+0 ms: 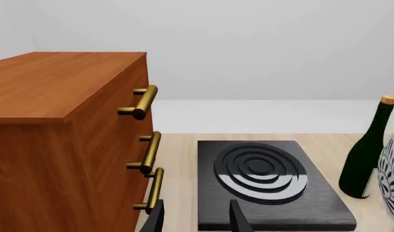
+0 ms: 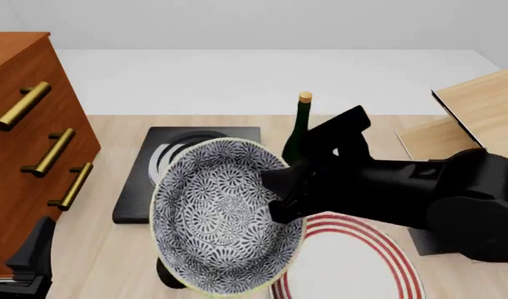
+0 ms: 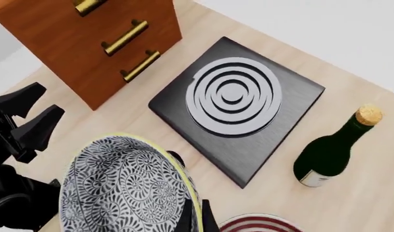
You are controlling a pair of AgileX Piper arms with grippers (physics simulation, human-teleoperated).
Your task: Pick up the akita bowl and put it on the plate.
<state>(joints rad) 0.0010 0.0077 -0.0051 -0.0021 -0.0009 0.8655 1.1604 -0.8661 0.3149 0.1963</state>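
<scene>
Wooden drawer cabinet (image 2: 25,143) at frame left. Plate (image 2: 353,265) flat on counter (image 2: 112,134), lower right. Akita bowl (image 2: 224,218) tilted, lifted at centre, overlapping plate's left edge, pinched at rim by right pincer (image 2: 278,196). Left pincer (image 1: 197,217) spread, holding nothing, lower left.

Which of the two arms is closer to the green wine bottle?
The right. The right gripper, clamped on the akita bowl, is raised just in front of the wine bottle. The left gripper sits by the wooden drawer cabinet, far left of it.
</scene>
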